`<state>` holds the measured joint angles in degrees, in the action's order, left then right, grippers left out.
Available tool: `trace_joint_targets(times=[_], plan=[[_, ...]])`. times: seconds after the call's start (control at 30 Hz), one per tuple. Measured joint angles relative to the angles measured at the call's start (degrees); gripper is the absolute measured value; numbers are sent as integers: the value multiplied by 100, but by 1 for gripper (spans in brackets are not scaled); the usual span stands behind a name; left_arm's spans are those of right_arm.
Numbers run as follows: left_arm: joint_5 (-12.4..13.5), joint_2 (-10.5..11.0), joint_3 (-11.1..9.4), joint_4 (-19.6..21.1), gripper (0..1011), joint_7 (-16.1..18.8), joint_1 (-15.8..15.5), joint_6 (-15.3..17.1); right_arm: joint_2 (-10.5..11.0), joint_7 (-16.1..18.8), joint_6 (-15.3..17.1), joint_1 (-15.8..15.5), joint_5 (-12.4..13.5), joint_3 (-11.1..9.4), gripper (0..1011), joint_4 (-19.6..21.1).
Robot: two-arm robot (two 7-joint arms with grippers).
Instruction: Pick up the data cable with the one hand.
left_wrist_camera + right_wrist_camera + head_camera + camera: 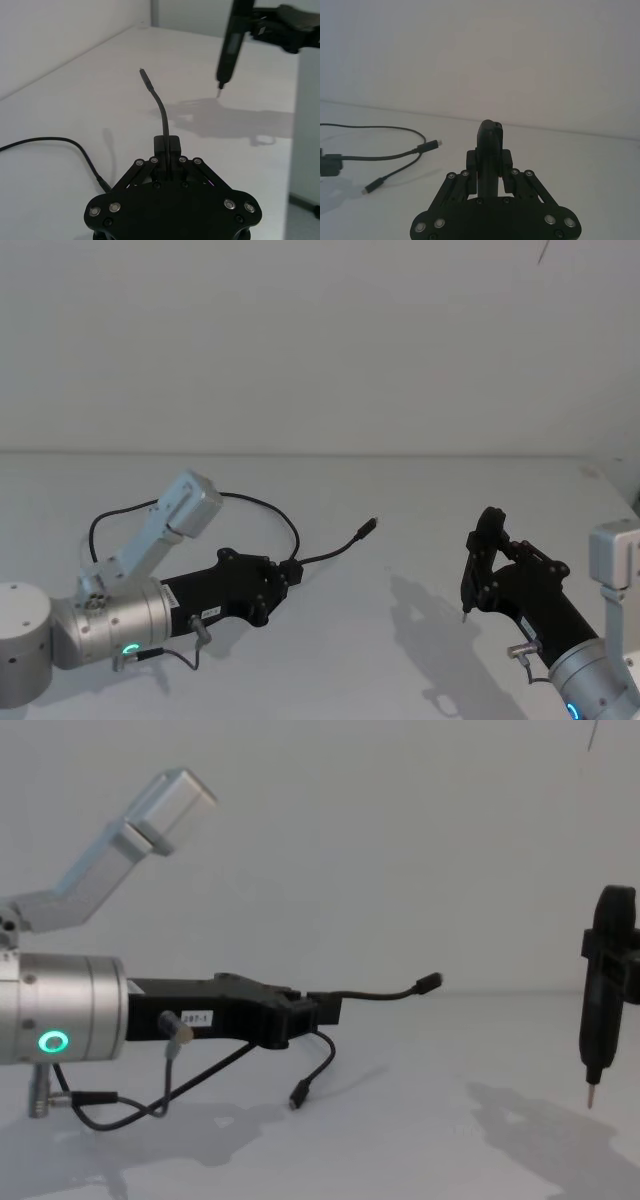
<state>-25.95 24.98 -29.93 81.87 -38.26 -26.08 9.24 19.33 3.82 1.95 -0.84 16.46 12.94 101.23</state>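
The left arm (150,535) reaches in low and nearly level, its silver wrist cylinder (70,1020) showing a lit green ring (53,1042). The left gripper (288,574) has its two black fingers pinched together on the cord of the data cable (340,548), near one connector end. The right arm (590,665) stands well to the right of the data cable. The right gripper (589,1098) reaches in roughly level, fingers closed around a black pen-shaped tool with its thin metal tip pointing down.
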Motion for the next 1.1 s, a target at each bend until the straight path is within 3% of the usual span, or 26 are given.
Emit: trace_joint_targets(times=[0.27,0.6,1.1], plan=[[-274,229,69,336,47,-253,162,95,-2,1,0,0,-1,0,279,0],[-414,402,81,531,47,-395,245,163,-64,26,-103,9,-15,4,279,43],[-504,516,90,653,47,-487,298,207,-539,-34,-229,306,-24,176,279,104]])
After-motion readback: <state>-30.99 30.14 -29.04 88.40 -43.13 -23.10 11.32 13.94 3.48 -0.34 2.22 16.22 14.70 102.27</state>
